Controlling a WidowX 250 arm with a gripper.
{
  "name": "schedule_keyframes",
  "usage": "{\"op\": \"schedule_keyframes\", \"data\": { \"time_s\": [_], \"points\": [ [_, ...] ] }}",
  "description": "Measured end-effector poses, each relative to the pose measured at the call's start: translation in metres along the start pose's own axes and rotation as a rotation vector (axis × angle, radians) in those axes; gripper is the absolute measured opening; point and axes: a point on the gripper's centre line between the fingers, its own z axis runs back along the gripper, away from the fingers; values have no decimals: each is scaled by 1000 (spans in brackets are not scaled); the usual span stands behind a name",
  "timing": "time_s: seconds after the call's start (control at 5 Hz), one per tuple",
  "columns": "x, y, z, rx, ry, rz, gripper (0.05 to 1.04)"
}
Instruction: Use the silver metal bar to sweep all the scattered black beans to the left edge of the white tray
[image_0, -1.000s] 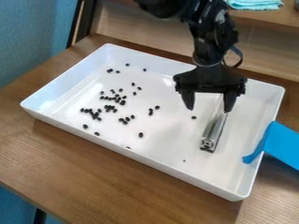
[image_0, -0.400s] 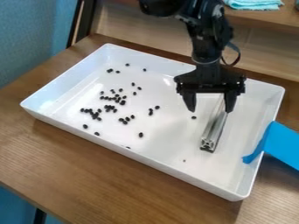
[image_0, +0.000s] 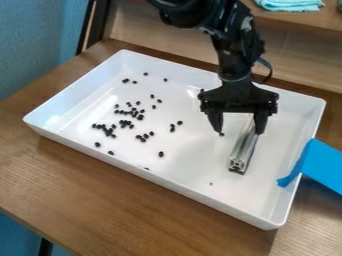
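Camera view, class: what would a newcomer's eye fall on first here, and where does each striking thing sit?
Probably the black two-finger gripper, hanging open over the right-hand part of a large white tray, by a silvery slotted metal bar. Next, the small black beans scattered mostly across the tray's left half. Then the bright blue strip lying over its right rim.

Beans and bar in tray

we look down at a slant onto the tabletop. our single view sits fairly near the white tray.
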Motion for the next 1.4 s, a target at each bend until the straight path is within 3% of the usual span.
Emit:
{"op": "schedule_keyframes", "data": {
  "time_s": [0.4, 0.8, 1.0, 1.4],
  "points": [
    [1, 11, -2, 13, -3, 10, 349],
    [8, 37, -4, 51, -7, 26, 328],
    [20, 70, -2, 101, -28, 24, 328],
    [24, 135, 8, 143, -5, -39, 328]
  ]
}}
